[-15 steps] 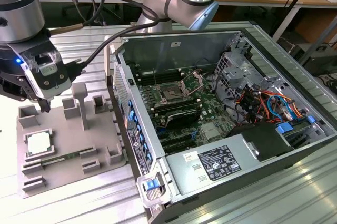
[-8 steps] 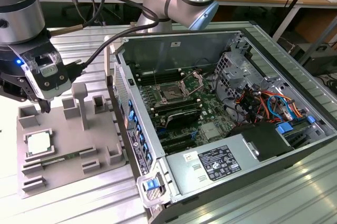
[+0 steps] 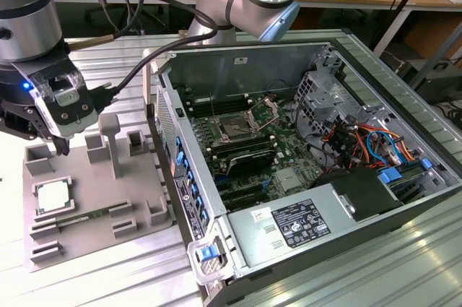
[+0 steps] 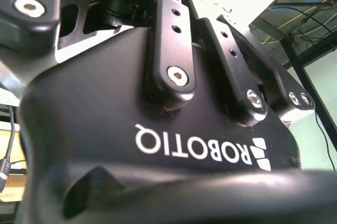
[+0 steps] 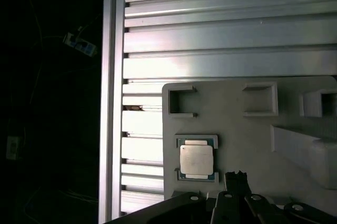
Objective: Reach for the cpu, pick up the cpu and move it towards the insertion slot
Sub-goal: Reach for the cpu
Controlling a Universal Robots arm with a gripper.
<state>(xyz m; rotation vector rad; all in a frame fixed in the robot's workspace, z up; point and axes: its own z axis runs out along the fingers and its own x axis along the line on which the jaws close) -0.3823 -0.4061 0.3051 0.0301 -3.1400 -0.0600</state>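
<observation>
In the exterior view the gripper hangs over the grey fixture plate on the ribbed worktop. It is near the cpu but clear of it. The chip lies flat in its framed recess, with a green memory stick just beside it. The insertion slot sits well apart, inside the open computer case.

The second wrist view gives me the gripper's black housing up close (apart or together, I cannot tell).

In the first wrist view the cpu lies untouched in its recess, and the gripper is just beside it, not over it.

I'd call this the reach, with the pick not yet made. A clean grasp calls for centring squarely above the chip and taking it by its edges.
</observation>
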